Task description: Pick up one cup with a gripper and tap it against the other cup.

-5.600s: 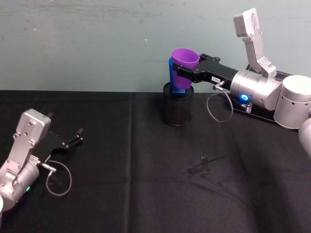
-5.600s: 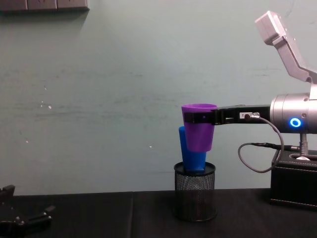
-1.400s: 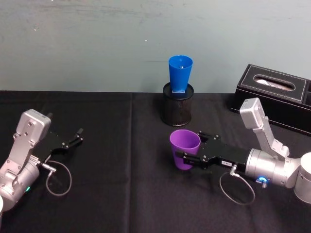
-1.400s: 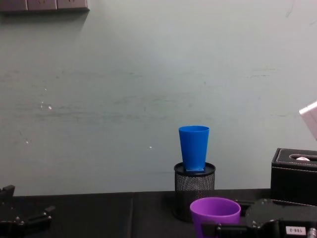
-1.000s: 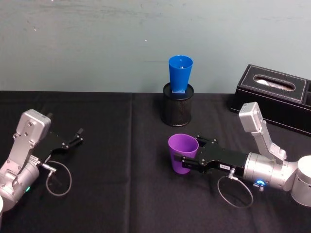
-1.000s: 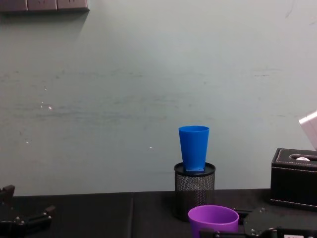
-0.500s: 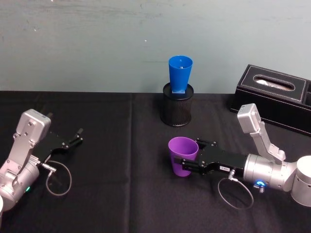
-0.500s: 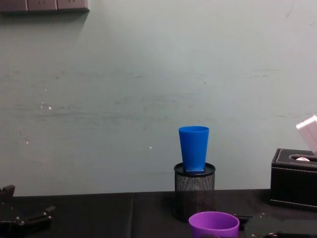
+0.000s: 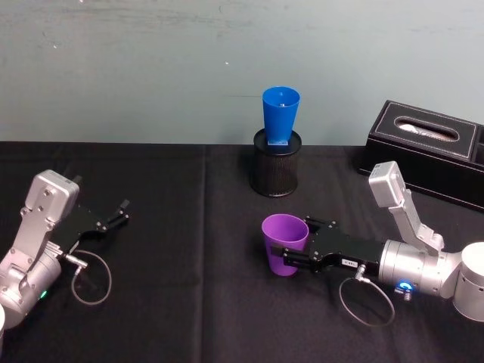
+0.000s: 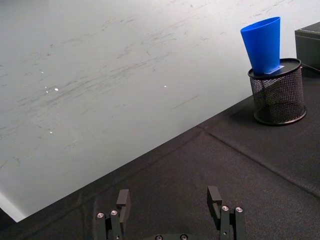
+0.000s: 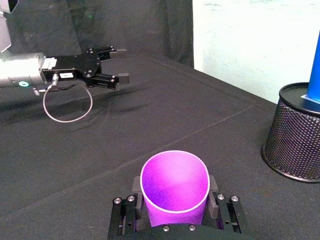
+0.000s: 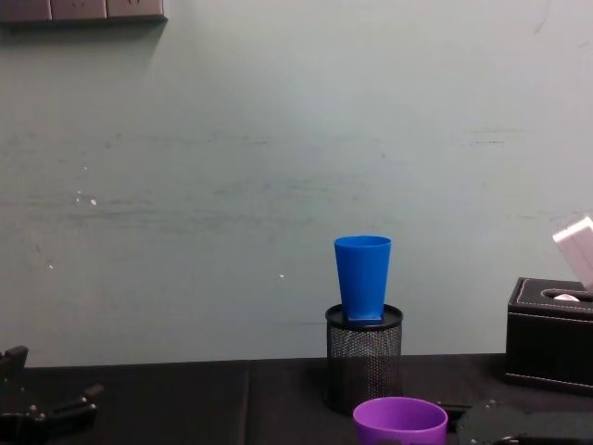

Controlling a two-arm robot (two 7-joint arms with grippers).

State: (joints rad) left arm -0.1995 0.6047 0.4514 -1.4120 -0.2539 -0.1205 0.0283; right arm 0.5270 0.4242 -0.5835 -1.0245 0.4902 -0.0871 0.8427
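The purple cup (image 9: 285,242) stands upright low over the black cloth, in front of the mesh holder. My right gripper (image 9: 287,257) is shut on it, one finger on each side of the cup (image 11: 174,182). Its rim shows at the bottom of the chest view (image 12: 400,417). The blue cup (image 9: 280,113) sits upright on the black mesh holder (image 9: 274,172) at the back centre, well apart from the purple cup (image 12: 362,276). My left gripper (image 10: 168,196) is held open above the cloth at the far left (image 9: 119,212).
A black tissue box (image 9: 427,147) stands at the back right, behind the right arm. The black cloth (image 9: 189,302) covers the table up to the pale green wall. A loose cable loop (image 9: 91,276) lies by the left arm.
Some seconds ago the purple cup was held high against the blue cup. It has since come down and forward to the cloth, and over the last second it sank slightly. The left arm stayed still.
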